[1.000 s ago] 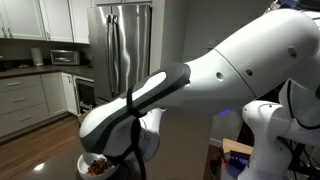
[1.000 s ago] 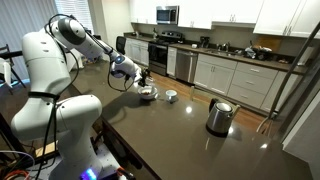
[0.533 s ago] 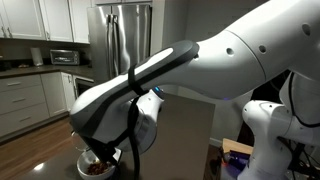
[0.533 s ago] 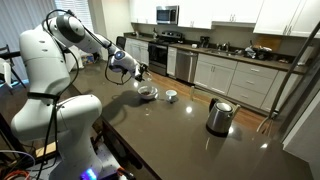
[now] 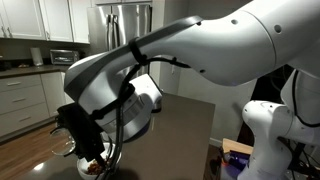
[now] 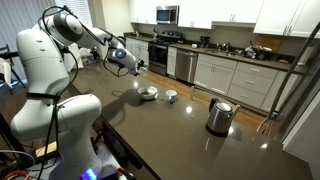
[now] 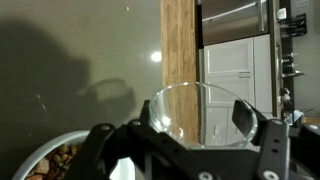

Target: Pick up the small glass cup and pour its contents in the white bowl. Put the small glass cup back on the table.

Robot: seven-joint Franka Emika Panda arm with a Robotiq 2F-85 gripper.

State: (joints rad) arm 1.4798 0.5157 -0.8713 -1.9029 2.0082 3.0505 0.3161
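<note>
I have the gripper (image 7: 200,135) clamped on the small glass cup (image 7: 195,100), 1 finger on each side of its wall. In the wrist view the glass looks clear and empty. The white bowl (image 7: 33,153) sits low and to the left of it with brown pieces (image 7: 62,160) inside. So I judge the pour done, and the step in hand is returning the cup to the table (image 6: 185,135).

In an exterior view the gripper (image 6: 134,66) hangs above the bowl (image 6: 147,94), a little to its left. A small pale dish (image 6: 171,96) lies just right of the bowl, and a steel kettle (image 6: 219,117) stands nearer and well to the right.

I would hold the cup level and carry it sideways off the bowl to bare tabletop. Then I would lower it until the base rests flat, and only then let go.
</note>
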